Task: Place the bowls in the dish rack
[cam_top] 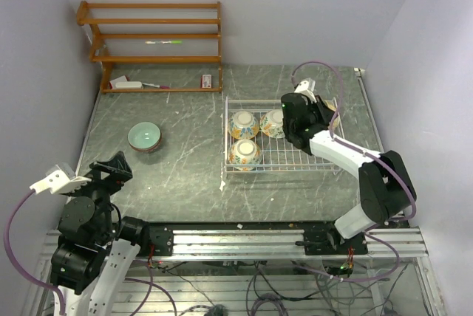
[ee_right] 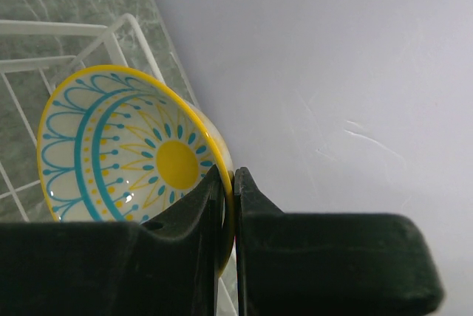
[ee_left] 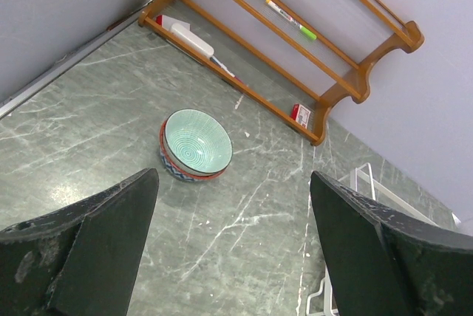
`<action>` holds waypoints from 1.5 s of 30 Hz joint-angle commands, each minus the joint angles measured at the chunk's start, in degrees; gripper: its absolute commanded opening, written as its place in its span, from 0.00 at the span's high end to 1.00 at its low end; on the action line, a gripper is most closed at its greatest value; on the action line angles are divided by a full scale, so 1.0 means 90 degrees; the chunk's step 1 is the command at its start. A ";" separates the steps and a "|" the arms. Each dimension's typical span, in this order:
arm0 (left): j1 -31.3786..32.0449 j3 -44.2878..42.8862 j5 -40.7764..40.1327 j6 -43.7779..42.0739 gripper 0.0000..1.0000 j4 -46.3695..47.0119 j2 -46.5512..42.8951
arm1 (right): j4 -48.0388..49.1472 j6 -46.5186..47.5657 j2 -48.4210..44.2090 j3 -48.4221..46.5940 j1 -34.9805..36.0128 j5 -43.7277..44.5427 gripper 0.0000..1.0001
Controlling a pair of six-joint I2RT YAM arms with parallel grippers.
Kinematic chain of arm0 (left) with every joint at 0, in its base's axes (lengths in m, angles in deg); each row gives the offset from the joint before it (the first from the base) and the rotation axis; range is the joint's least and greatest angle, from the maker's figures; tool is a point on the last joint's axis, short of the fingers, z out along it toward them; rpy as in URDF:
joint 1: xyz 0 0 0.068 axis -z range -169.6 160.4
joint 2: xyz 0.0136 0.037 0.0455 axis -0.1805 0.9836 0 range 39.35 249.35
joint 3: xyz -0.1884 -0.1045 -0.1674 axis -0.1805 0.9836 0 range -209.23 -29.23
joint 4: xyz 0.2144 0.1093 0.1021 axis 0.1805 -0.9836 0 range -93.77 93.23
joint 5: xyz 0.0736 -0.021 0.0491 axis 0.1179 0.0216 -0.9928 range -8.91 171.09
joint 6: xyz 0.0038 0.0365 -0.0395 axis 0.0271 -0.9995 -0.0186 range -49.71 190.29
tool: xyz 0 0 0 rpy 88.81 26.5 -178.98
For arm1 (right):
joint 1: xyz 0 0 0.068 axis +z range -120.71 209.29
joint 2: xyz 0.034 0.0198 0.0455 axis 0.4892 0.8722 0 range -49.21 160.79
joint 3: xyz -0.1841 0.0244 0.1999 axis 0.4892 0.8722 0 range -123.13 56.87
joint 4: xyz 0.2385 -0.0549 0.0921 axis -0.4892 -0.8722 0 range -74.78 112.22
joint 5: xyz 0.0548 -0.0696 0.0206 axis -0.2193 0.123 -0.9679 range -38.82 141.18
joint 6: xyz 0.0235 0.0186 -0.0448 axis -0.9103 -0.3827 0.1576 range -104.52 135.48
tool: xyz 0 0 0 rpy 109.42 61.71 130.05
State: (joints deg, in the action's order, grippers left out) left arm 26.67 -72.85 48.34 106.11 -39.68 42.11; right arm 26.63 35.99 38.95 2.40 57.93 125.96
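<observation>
1. The table (cam_top: 185, 176) was grey marble-patterned. A wooden shelf (cam_top: 151, 46) stood at its far left corner and played no part in the task.
2. The dish rack (cam_top: 284, 170) sat right of centre. Its left half was taken and the right half showed bare wire.
3. The right gripper (ee_right: 229, 176) was over the right end of the rack, fingers nearly together and pinching the rim of a yellow-and-blue bowl (ee_right: 133, 153). The bowl was tipped on edge, rack wire visible just beyond it. Could not tell whether it touched the wires.
4. The left gripper (ee_left: 233, 176) was at the near left with fingers spread wide, holding nothing and pointed toward the loose bowls.
5. Three bowls (cam_top: 244, 124) were already in the rack, two along the far side and one nearer.
6. A teal bowl (cam_top: 144, 136) sat on the table left of the rack, nested in a patterned bowl (ee_left: 171, 162).
7. Judgement: the step in hand was seating a fourth bowl. The next move called for lowering it into a free cell on the right, clear of its neighbours, then opening and lifting straight off. The nested pair on the left remained for afterwards and likely needed separating.
</observation>
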 commanded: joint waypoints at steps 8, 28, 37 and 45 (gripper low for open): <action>0.0075 -0.0085 -0.0060 -0.0014 0.05 0.0133 -0.0111 | 0.0612 0.0451 0.0970 0.0223 -0.0013 0.0577 1.00; 0.0096 -0.0105 -0.0112 -0.0014 0.05 0.0115 -0.0111 | 0.7695 0.6193 0.1881 0.0780 -0.0010 0.0718 0.99; 0.0103 -0.0095 -0.0096 -0.0024 0.05 0.0120 -0.0100 | 1.1097 0.9059 0.3027 0.0614 -0.0204 0.0630 0.99; 0.0106 -0.0095 -0.0101 -0.0014 0.05 0.0120 -0.0084 | 1.1102 0.8987 0.3603 0.0541 -0.0167 0.0640 0.97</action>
State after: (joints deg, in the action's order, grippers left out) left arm 27.24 -72.85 48.30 106.11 -39.71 41.74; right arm 109.03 114.98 68.72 8.08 57.08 131.54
